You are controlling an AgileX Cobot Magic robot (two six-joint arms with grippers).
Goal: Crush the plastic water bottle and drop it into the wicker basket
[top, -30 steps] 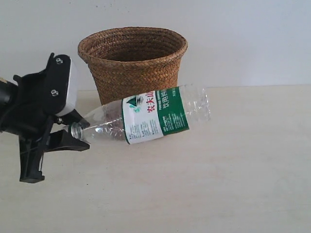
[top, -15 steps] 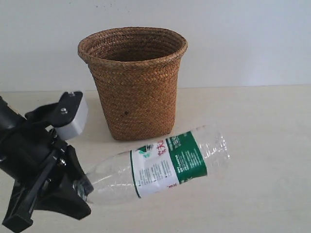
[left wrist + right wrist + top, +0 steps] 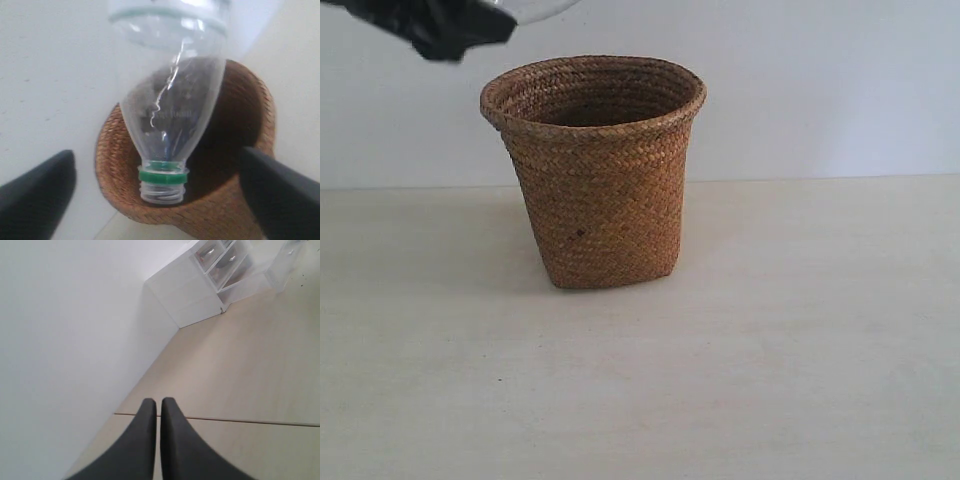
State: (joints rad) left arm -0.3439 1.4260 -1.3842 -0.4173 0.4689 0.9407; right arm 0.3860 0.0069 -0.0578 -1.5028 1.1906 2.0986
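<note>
The wicker basket (image 3: 595,170) stands upright on the table; the left wrist view looks down into its dark inside (image 3: 235,125). The plastic water bottle (image 3: 170,100) hangs over that opening. Its bare threaded mouth and green neck ring point down in the left wrist view. My left gripper (image 3: 156,152) is open, its two dark fingers (image 3: 35,195) far out on either side and clear of the neck. In the exterior view that gripper (image 3: 440,25) is at the top left corner, with a sliver of clear bottle (image 3: 535,8) beside it. My right gripper (image 3: 160,401) is shut on nothing.
The pale wooden table (image 3: 770,350) spreads around the basket, with a white wall behind it. A white drawer cabinet (image 3: 200,285) stands against the wall in the right wrist view.
My left arm has risen from below the basket's rim to above it. It brought the bottle, which has nearly left the exterior view.
</note>
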